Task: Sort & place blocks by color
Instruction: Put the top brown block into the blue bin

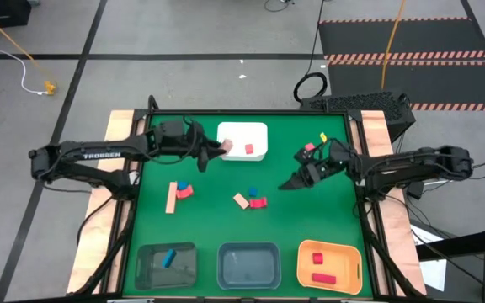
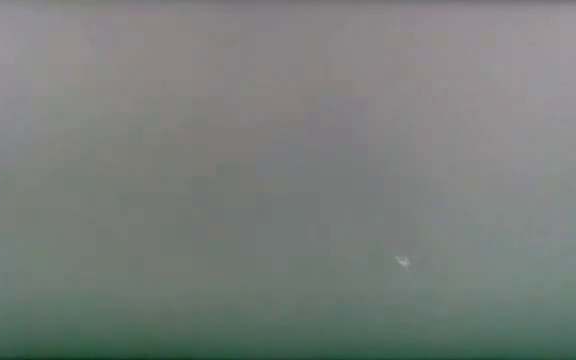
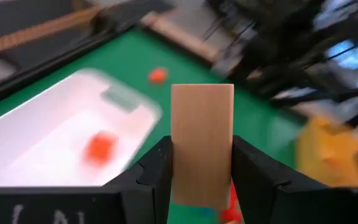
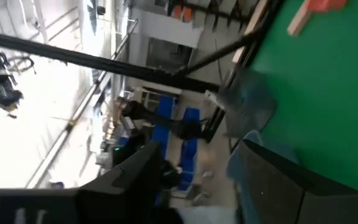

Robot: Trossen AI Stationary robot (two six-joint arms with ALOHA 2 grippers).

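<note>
My left gripper (image 1: 217, 148) is shut on a tan wooden bar (image 3: 202, 143) at the left edge of the white tray (image 1: 255, 133), which holds one red block (image 1: 248, 149). My right gripper (image 1: 295, 182) hangs open and empty above the green mat, right of centre; its fingers (image 4: 272, 180) stand partly apart. On the mat lie a tan bar (image 1: 172, 198), a red block (image 1: 183, 191), a tan block (image 1: 241, 200), a blue block (image 1: 253, 192) and a red block (image 1: 258, 203). The low view shows only grey blur. My left gripper pinches the tan bar between its two fingers (image 3: 157, 171), one on each long side near the bar's rear end (image 3: 202, 186). The fingers come from the table's left, and the bar sticks out forward past the fingertips. It is lifted clear of the mat.
Along the near edge stand a dark tray (image 1: 146, 269) with a blue block (image 1: 168, 257), a grey tray (image 1: 248, 282), and an orange tray (image 1: 352, 269) with two red blocks (image 1: 320, 268). Small red and yellow pieces (image 1: 317, 141) lie by the right arm. Wooden rails border the mat.
</note>
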